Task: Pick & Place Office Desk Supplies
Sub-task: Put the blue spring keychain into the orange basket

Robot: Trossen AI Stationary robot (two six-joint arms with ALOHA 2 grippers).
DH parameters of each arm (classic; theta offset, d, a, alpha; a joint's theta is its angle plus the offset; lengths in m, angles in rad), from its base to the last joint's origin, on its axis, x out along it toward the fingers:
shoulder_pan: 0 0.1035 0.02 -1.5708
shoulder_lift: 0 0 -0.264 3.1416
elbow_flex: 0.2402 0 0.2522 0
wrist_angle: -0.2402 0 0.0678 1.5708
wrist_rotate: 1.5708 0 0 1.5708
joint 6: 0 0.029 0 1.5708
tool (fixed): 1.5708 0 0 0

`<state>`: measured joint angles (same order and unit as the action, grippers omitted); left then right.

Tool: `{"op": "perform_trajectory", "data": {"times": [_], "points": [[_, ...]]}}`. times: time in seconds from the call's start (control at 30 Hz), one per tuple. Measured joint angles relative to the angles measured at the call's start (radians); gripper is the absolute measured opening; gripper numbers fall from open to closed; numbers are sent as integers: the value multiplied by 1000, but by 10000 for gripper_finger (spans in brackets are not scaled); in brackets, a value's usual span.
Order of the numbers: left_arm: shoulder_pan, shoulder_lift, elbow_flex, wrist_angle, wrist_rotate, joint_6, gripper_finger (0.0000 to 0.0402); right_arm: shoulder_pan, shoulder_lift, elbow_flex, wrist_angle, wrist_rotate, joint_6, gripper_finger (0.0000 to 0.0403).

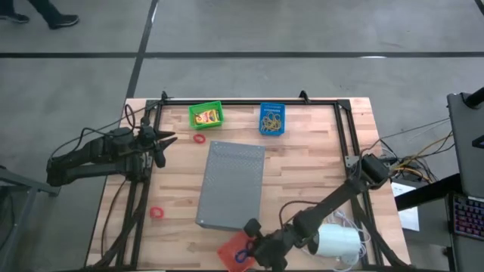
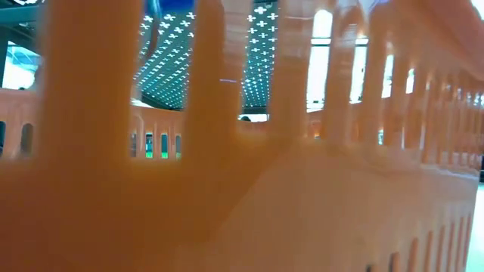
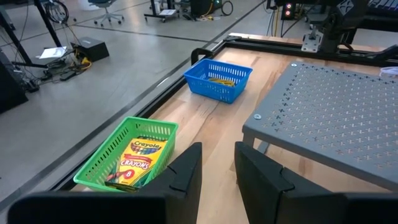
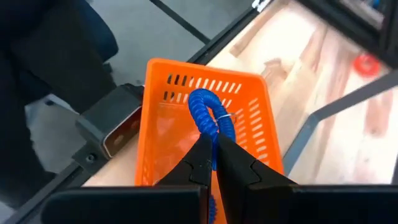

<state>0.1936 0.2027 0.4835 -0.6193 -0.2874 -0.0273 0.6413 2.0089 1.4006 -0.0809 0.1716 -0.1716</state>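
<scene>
Wooden table, perforated metal slab, plastic baskets

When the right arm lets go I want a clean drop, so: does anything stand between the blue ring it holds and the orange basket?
Nothing visible does. The right gripper, jaws shut on the blue ring, hangs over the open top of the orange basket, with only the basket's own floor showing beneath the ring.

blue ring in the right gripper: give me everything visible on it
The blue ring is a coiled, spiral-ribbed loop, rubbery or plastic in look, with a small silvery clip or joint on one side. It is pinched between the shut fingers of the right gripper. It hangs over the orange slotted basket at the table's near edge; whether it touches the basket floor cannot be told.
</scene>
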Motion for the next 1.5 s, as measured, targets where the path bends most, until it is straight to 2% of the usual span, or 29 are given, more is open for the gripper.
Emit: {"op": "perform_trajectory", "data": {"times": [0.2, 0.5, 0.6, 1.07, 1.33, 1.5], "points": [[0, 0, 0, 0, 0, 0, 98, 34, -3, -4, 5, 120, -13, 8], [0, 0, 0, 0, 0, 0, 98, 90, -4, 14, -29, 294, 269, 8], [0, 0, 0, 0, 0, 0, 98, 100, -5, 15, -55, 317, 353, 8], [0, 0, 0, 0, 0, 0, 98, 91, -4, 17, -133, 290, 659, 8], [0, 0, 0, 0, 0, 0, 98, 72, 23, 11, -149, 208, 797, 8], [0, 0, 0, 0, 0, 0, 98, 55, 56, 17, -144, 101, 832, 8]]}}
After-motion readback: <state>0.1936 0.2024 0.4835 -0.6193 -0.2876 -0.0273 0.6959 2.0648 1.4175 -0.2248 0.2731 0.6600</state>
